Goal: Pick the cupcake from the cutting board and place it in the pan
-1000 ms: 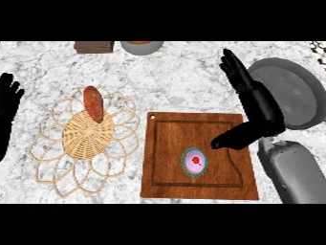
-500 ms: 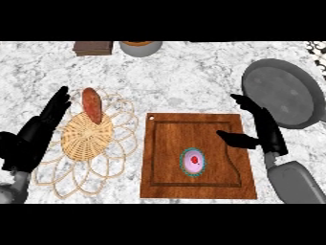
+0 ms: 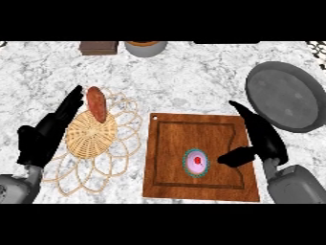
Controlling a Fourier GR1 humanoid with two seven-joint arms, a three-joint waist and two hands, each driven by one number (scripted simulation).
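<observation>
Hovering beside cupcake (image 3: pixel 196 161), right hand (image 3: pixel 263 139).

You're over a kitchen counter, marble top (image 3: pixel 186 72), grey pan (image 3: pixel 289 95) at two o'clock, cutting board (image 3: pixel 176 143) at five, woven mat (image 3: pixel 91 136) at eight.

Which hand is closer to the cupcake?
Right. The right hand sits just right of the cupcake, thumb pointing at it; the left hand is far off, beside the woven basket.

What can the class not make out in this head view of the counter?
Head view only:
Pan: handle end cut off by the right edge.
Brown box and grey pot: cut off by the top edge.
Cupcake: its sides, hidden by the steep downward view.
</observation>
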